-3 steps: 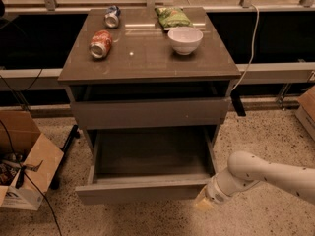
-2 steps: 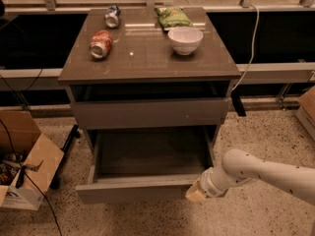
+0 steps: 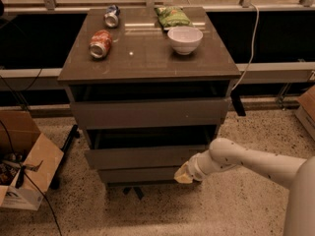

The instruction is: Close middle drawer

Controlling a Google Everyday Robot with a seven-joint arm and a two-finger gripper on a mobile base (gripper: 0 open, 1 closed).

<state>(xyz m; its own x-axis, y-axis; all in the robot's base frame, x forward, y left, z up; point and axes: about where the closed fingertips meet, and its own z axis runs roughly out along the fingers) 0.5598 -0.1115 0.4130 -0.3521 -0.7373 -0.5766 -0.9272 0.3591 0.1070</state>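
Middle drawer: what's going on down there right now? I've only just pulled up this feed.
The robot's single arm reaches in from the right, with its hand low by the right end of the middle drawer. The drawer sits nearly in, its front only slightly proud of the cabinet, with a dark gap showing above the panel. Whether the hand is actually touching the front cannot be told from this view.

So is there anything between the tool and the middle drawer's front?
Nothing. In the camera view the tool sits at the front of the middle drawer, low on its right side, with no object between them.
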